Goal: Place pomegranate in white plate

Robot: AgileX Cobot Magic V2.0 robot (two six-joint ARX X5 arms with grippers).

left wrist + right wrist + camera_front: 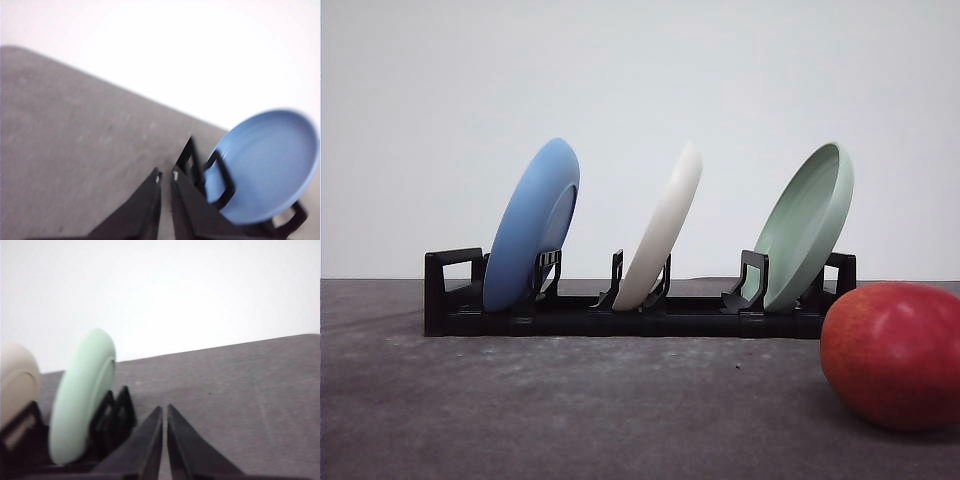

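Note:
The red pomegranate lies on the dark table at the near right, close to the camera. The white plate stands on edge in the middle slot of a black rack, leaning right; a part of the white plate also shows in the right wrist view. My left gripper is shut with nothing in it, its tips away from the blue plate. My right gripper is shut and empty too, away from the pale green plate.
The rack holds a blue plate at its left end and a pale green plate at its right end, both on edge. Grey tabletop stretches in front of the rack. A plain white wall stands behind.

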